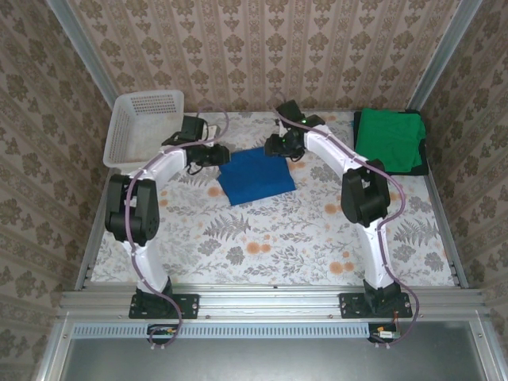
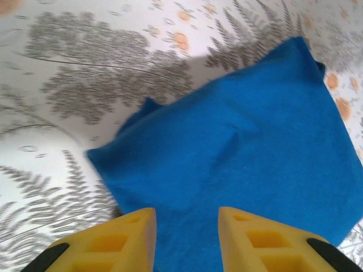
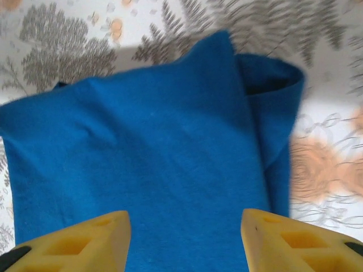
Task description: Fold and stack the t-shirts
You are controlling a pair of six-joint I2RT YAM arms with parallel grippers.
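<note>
The left claw and right claw are being held partly open, empty, just over the folded blue tee, which is lying on the counter between its middle and far edge. Soft, light and limp, it is judged best pinched through all layers at opposite edges.

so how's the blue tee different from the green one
The blue t-shirt lies in the middle, directly on the table; the green t-shirt sits at the far right corner on top of a dark garment. The blue one lies skewed, the green one squarer to the table edge. Both are folded.
</note>
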